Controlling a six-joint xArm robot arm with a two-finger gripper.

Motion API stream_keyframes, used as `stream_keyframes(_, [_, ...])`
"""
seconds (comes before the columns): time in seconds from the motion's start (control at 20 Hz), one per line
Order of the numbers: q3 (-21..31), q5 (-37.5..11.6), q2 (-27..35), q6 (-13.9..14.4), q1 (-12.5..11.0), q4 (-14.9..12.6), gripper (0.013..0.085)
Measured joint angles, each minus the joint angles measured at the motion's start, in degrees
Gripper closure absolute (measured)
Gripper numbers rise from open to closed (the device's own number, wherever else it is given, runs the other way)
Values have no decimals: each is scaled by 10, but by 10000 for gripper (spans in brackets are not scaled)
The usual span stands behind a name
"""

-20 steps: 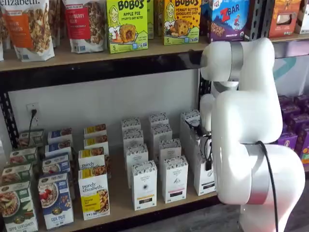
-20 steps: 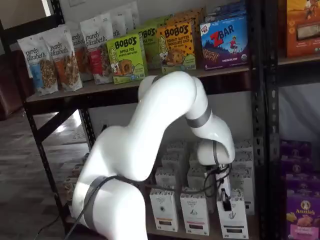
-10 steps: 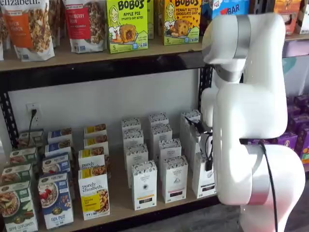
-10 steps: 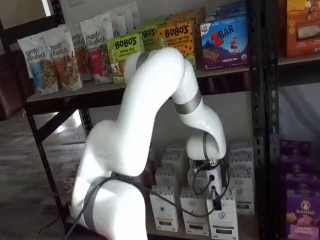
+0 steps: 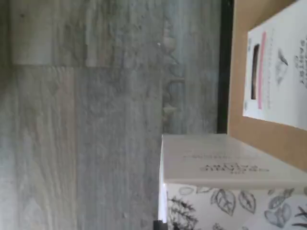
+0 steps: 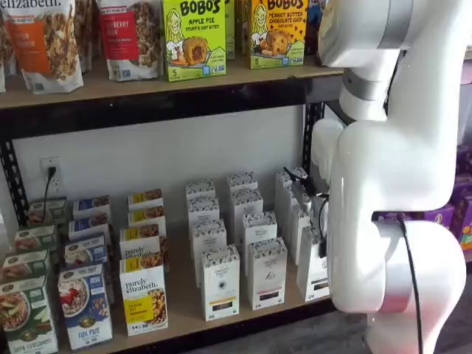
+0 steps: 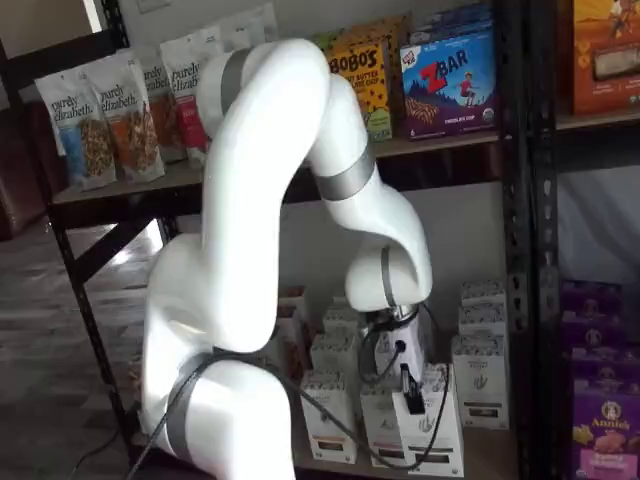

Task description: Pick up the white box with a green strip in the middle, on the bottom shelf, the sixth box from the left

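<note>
Gripping the white box (image 7: 437,425), the tool (image 7: 408,388) holds it above the bottom shelf (image 6: 184,306).

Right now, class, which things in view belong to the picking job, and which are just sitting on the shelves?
Job: the white box, the gripper, the bottom shelf.
Just sitting: purely elizabeth boxes, Bobo's boxes, Z Bar box, other white cartons.

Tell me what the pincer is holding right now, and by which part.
The pincer holds the white box by its top end, one black finger down the front face. In the wrist view the box's top and leaf-patterned band sit close up.
</note>
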Motion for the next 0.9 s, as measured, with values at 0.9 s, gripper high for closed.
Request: stream_keyframes(0.9, [147, 18, -202, -32, 46, 78, 450])
